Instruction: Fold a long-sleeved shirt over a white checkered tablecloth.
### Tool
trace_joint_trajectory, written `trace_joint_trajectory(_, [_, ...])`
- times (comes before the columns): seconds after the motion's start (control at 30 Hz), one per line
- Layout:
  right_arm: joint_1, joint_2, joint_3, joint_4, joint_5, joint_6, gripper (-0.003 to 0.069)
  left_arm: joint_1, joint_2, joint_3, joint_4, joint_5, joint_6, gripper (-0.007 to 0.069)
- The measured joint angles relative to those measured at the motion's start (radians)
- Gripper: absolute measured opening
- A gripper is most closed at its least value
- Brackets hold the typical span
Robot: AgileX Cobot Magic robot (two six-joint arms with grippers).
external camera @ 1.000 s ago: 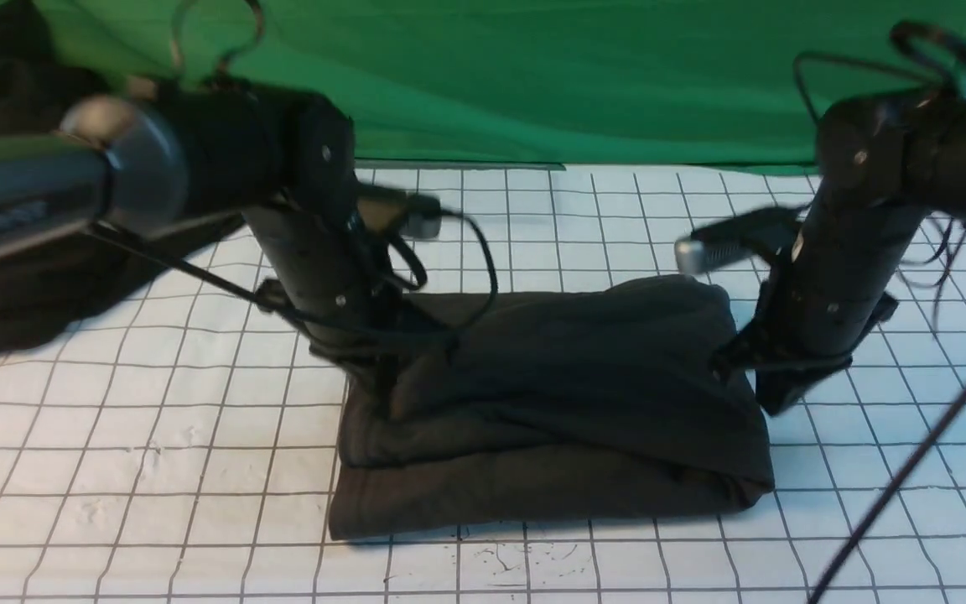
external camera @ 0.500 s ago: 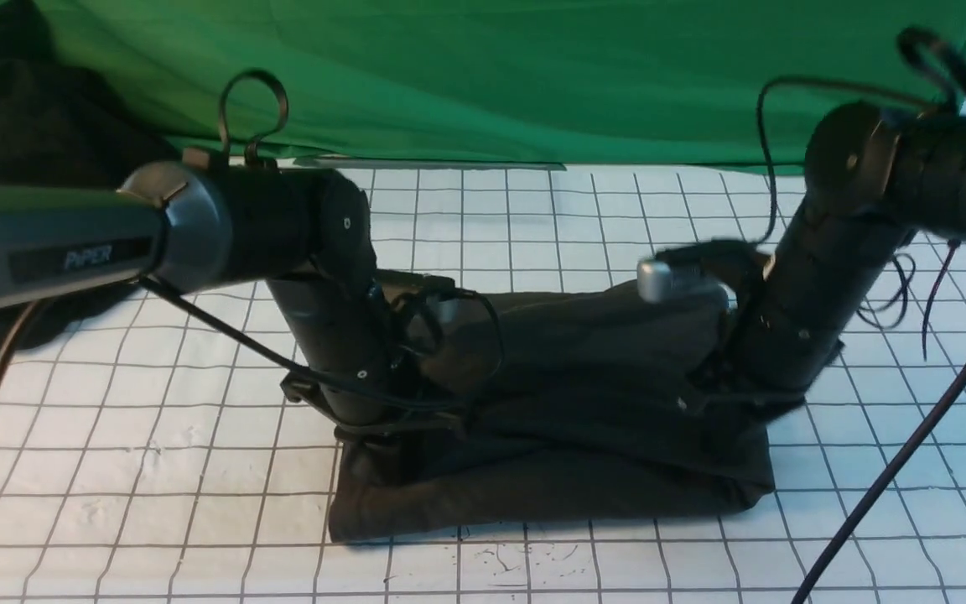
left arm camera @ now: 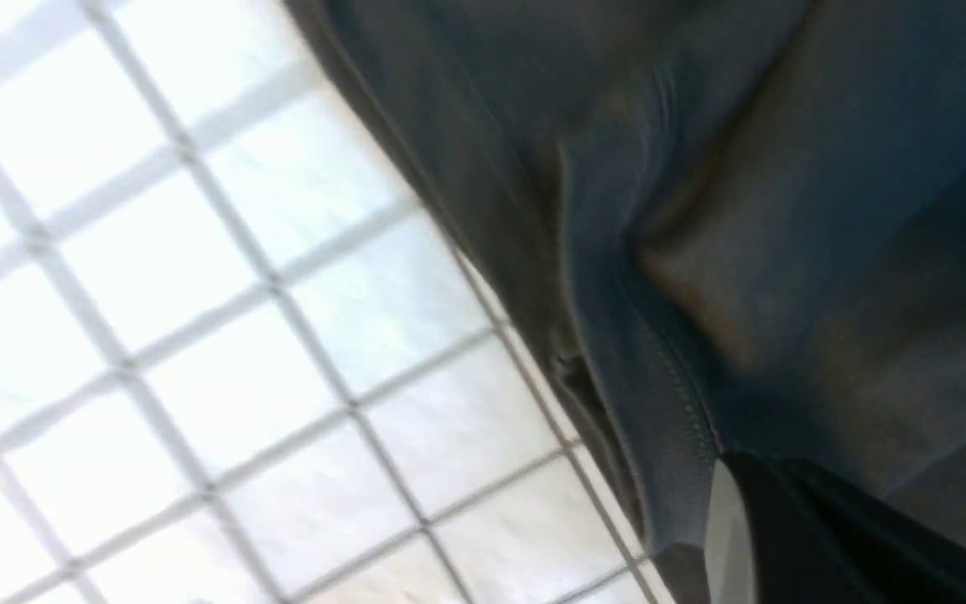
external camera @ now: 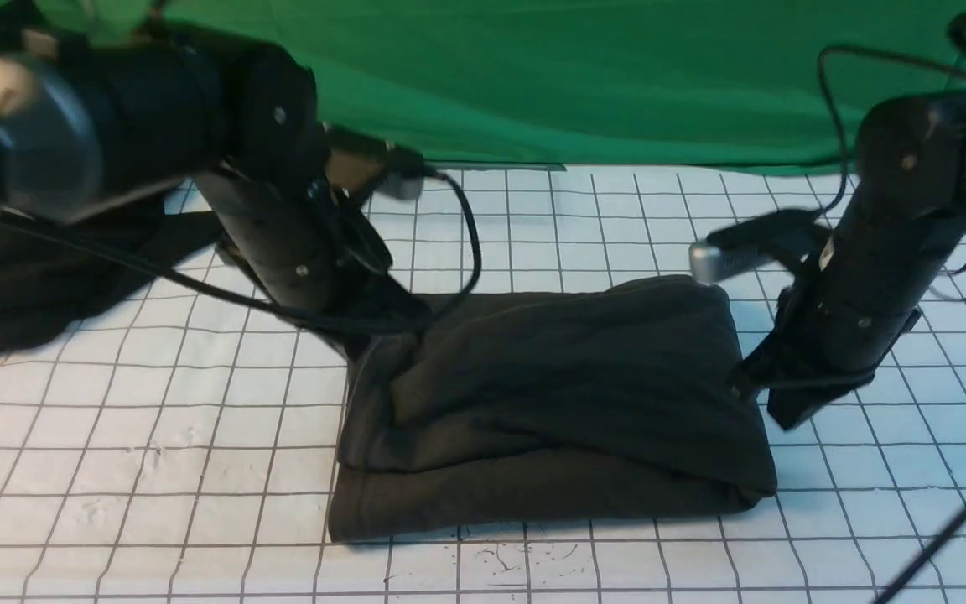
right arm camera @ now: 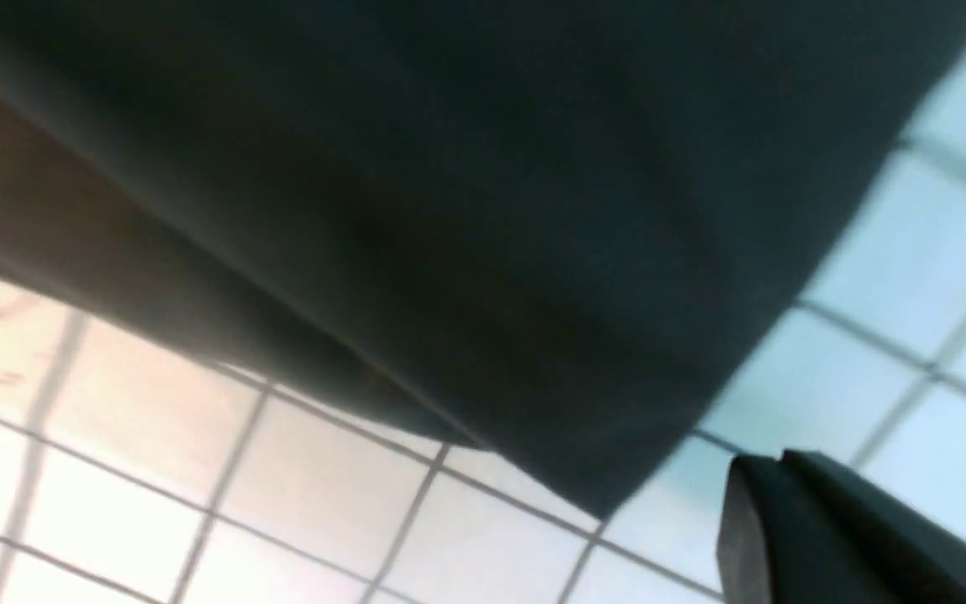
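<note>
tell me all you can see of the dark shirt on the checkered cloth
The shirt is charcoal-black, soft and matte like cotton, folded into a wide, roughly rectangular bundle. It lies flat on the white checkered tablecloth, with slanting creases and a bottom layer showing along the near side. A stitched seam shows near its left end. No print or label is visible. Whether either hand touches it is unclear.

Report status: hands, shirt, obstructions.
Both hands shut, nothing gripped. Shirt folded into a wrinkled bundle on the checkered tablecloth. Left arm blocks part of the front view.
</note>
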State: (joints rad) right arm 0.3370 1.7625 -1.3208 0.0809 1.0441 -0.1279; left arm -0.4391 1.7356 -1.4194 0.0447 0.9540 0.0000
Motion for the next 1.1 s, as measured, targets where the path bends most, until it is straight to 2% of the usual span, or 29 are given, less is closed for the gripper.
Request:
trace_joint_trajectory(0.1, [0.0, -0.086, 0.0, 0.0, -0.028, 0.001, -0.0003, 0.009, -0.015, -0.036, -0.032, -0.001, -0.026, 0.0])
trace_joint_trajectory(0.23, [0.0, -0.2, 0.0, 0.0, -0.045, 0.002, -0.0003, 0.061, 0.009, -0.084, -0.238, 0.008, 0.005, 0.0])
trace_joint_trajectory(0.3, [0.0, -0.249, 0.0, 0.001, -0.048, 0.0, -0.0003, 0.094, 0.043, -0.109, -0.299, 0.007, 0.021, 0.0])
trace_joint_trajectory(0.47, [0.001, -0.332, 0.011, 0.008, -0.053, -0.016, -0.0003, 0.116, 0.13, -0.134, -0.278, -0.05, 0.034, 0.0014])
trace_joint_trajectory(0.6, [0.001, -0.348, 0.05, 0.008, -0.052, -0.026, -0.0003, 0.116, 0.194, -0.135, -0.259, -0.095, 0.035, 0.0096])
trace_joint_trajectory(0.67, [0.001, -0.348, 0.081, 0.009, -0.052, -0.034, -0.0003, 0.116, 0.231, -0.135, -0.257, -0.122, 0.035, 0.0196])
trace_joint_trajectory(0.7, [0.001, -0.348, 0.083, 0.009, -0.052, -0.034, -0.0003, 0.116, 0.233, -0.135, -0.257, -0.124, 0.035, 0.0196])
trace_joint_trajectory(0.73, [0.001, -0.348, 0.101, 0.012, -0.055, -0.04, -0.0003, 0.116, 0.249, -0.135, -0.257, -0.132, 0.035, 0.0267])
trace_joint_trajectory(0.8, [0.001, -0.348, 0.123, 0.022, -0.066, -0.054, -0.0003, 0.116, 0.266, -0.135, -0.264, -0.136, 0.035, 0.0348])
trace_joint_trajectory(0.83, [0.001, -0.348, 0.125, 0.023, -0.066, -0.054, -0.0003, 0.116, 0.268, -0.135, -0.264, -0.136, 0.035, 0.0348])
trace_joint_trajectory(0.9, [0.001, -0.348, 0.136, 0.032, -0.075, -0.072, -0.0003, 0.116, 0.278, -0.135, -0.288, -0.129, 0.035, 0.0415])
trace_joint_trajectory(1.0, [0.001, -0.348, 0.138, 0.039, -0.091, -0.077, -0.0003, 0.116, 0.281, -0.135, -0.287, -0.123, 0.042, 0.0433])
trace_joint_trajectory(1.1, [0.001, -0.348, 0.138, 0.049, -0.1, -0.078, -0.0003, 0.116, 0.284, -0.135, -0.281, -0.121, 0.045, 0.0407])
